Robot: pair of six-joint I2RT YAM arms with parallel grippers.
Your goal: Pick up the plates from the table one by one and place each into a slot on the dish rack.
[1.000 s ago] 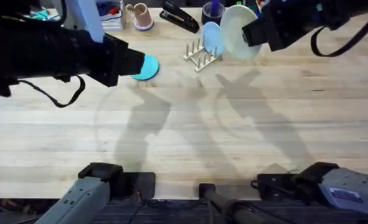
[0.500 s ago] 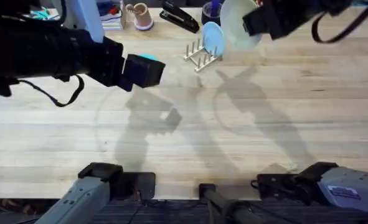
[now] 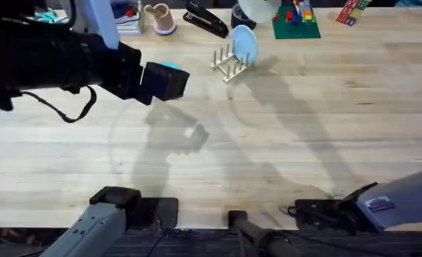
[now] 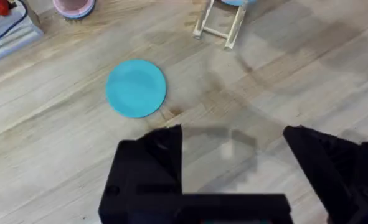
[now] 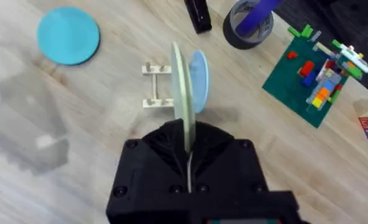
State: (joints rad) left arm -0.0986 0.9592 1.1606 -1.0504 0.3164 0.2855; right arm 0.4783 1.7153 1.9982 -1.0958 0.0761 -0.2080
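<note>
Over the desk point(image 3: 282, 135): left gripper point(image 4: 233, 149) hovering spread, empty, above the flat teal plate point(image 4: 136, 88). Right gripper point(image 5: 188, 152) raised, clamped on the edge-on cream plate point(image 5: 182, 106) above the dish rack point(image 5: 155, 87); pale blue plate point(image 5: 199, 81) slotted, half hidden.

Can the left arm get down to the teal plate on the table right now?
Probably yes. The left gripper hangs open above the table with the teal plate lying flat just ahead of it, nothing on or around it. The dish rack stands well off to the side.
</note>
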